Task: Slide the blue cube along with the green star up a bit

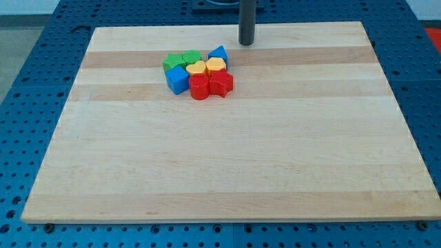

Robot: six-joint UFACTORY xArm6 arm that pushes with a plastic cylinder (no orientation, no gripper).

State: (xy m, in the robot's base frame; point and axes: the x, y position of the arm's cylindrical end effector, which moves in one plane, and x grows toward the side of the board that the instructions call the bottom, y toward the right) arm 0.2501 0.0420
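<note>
Blue cube [176,80] sits at the view's left-bottom corner of the cluster, touching the red cylinder [199,87] on its right and just below the green blocks. 2 green blocks above it: one at the cluster's far left [171,62], one beside it [192,57]; the first looks star-like but shapes are too small to be sure, so I take it as the green star.

Rest of the cluster, tightly packed: yellow heart-ish block [196,68], yellow hexagon-like block [215,65], blue triangular block [218,52] at the top right, second red block [221,83] at the bottom right.

My tip [247,43] is near the view's top edge, right of and above the cluster, apart from every block. No fingers on this rig, just a bare rod holding nothing.

Risks, as judgement: the tip is on the wrong side. It needs to get below the blue cube, and a direct route would plough through the blue triangular and red blocks. Pushing the cube upward will likely drag the left green block and maybe the yellow heart along, since all touch. An off-centre contact could spin the cube and let it slip left.

Room: little counter [227,165] left above the green blocks before the top edge, so the push must be short. Plenty of open counter below and on both sides for circling round.
</note>
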